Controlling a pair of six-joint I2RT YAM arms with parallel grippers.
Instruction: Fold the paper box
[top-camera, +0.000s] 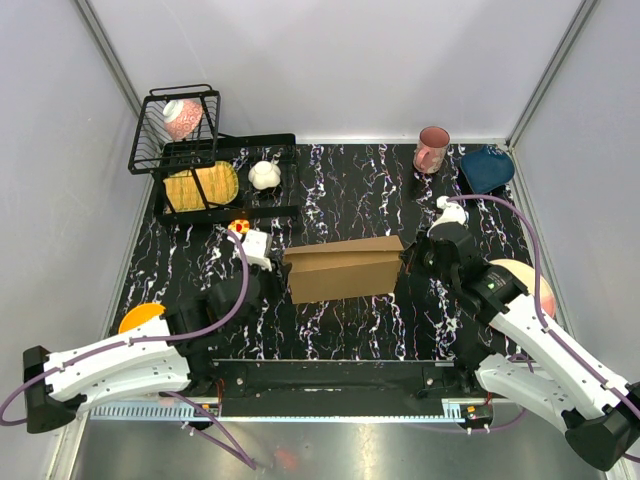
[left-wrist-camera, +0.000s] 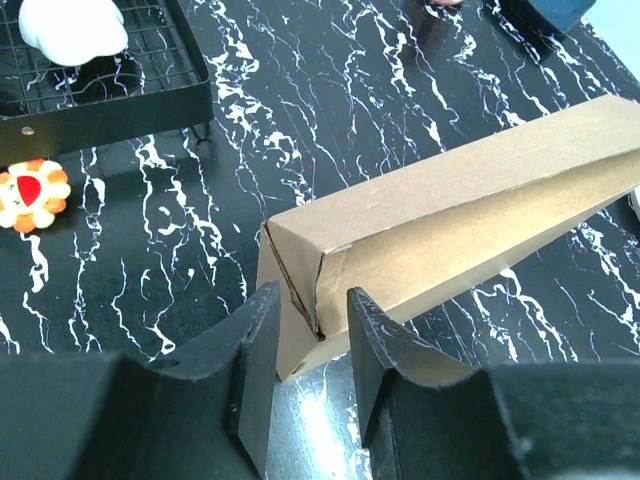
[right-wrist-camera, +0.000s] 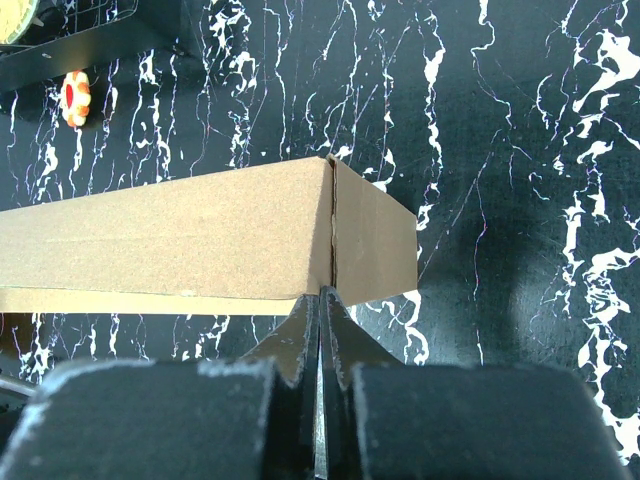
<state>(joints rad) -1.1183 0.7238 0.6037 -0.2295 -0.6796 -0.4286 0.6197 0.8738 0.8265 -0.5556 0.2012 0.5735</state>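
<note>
**Closing the box, a hand at each end**

The box (top-camera: 345, 268) lies mid-table, long side toward the arms, already folded to a tall, narrow carton. By the left wrist view, its top panel gapes a little along the front. The left hand (left-wrist-camera: 312, 298) stands spread astride the near end wall; whether it bites the cardboard I cannot tell. The right hand (right-wrist-camera: 320, 300) is pressed together, its tip at the far end's corner seam, pinching nothing.

This looks like the last squaring-up. The next move likely calls for bracing one end while the lid is pressed flat.

Behind the left end sit the rack (left-wrist-camera: 110, 112) and a flower toy (left-wrist-camera: 32, 195). The cup (top-camera: 432, 150) is well apart. Bare table (top-camera: 350, 190) lies behind the box.
</note>
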